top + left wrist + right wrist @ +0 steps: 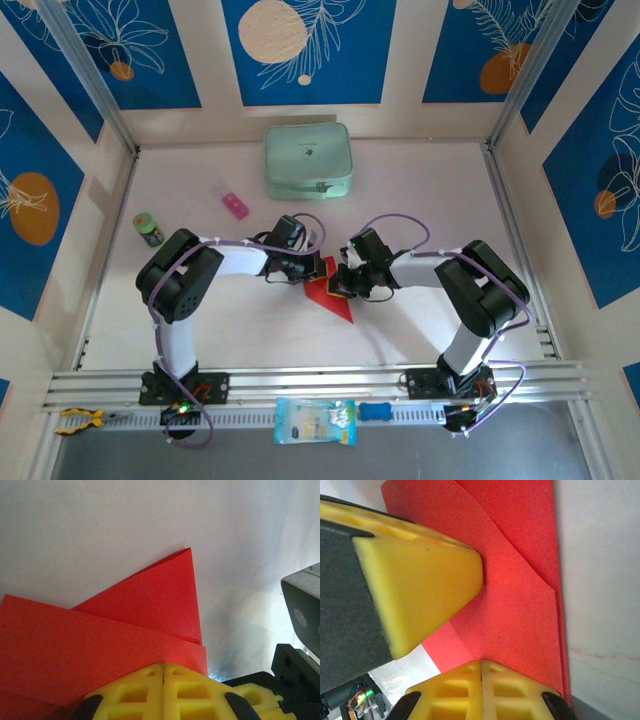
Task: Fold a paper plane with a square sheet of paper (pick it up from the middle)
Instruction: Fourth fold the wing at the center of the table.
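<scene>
I see my left end effector [163, 672] and right end effector [481, 666] both clenched at centre frame, seemingly pressing the partly folded red paper sheet [338, 298] onto the tabletop [430, 200].

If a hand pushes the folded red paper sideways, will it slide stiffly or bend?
It would probably bend: the red paper looks thin, its flaps lying in flat layers. It seems very light, so it may slide easily on the smooth pale table. A folded flap could lift when pushed at its edge.
</scene>
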`<state>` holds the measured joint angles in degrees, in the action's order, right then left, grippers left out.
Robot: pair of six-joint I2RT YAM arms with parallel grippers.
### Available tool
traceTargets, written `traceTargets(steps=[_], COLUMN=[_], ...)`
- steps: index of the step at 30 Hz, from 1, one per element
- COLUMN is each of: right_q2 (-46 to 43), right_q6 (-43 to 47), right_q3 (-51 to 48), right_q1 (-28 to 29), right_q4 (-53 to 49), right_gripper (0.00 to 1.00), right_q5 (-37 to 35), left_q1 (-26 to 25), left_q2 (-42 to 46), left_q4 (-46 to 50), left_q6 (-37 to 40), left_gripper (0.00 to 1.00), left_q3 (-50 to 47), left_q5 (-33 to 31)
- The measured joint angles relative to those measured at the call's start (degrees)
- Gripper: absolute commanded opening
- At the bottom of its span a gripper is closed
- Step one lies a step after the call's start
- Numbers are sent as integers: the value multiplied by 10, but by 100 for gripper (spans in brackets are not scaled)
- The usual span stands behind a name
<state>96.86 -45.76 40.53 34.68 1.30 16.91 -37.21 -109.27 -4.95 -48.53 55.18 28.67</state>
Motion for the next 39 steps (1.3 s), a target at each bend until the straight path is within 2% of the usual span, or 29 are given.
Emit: traceTargets(steps=[10, 17, 24, 39], right_q2=[-42, -2, 11, -145], right_q6=[3, 3, 3, 1], right_q3=[-19, 32, 12, -151], right_q1=[2, 3, 6, 5], right_q4=[-27, -12, 4, 7], right_gripper=[0, 0, 0, 1], right_q5=[-6, 1, 0, 5], left_q1=[3, 4, 6, 6], left_q2=[-1, -4, -4, -4], left_q4=[-9, -16, -17, -17], left_q6=[0, 0, 0, 0], left_gripper=[4, 4, 4, 4], left_q3=[-4, -4, -4, -5], left_q5=[9, 13, 14, 14])
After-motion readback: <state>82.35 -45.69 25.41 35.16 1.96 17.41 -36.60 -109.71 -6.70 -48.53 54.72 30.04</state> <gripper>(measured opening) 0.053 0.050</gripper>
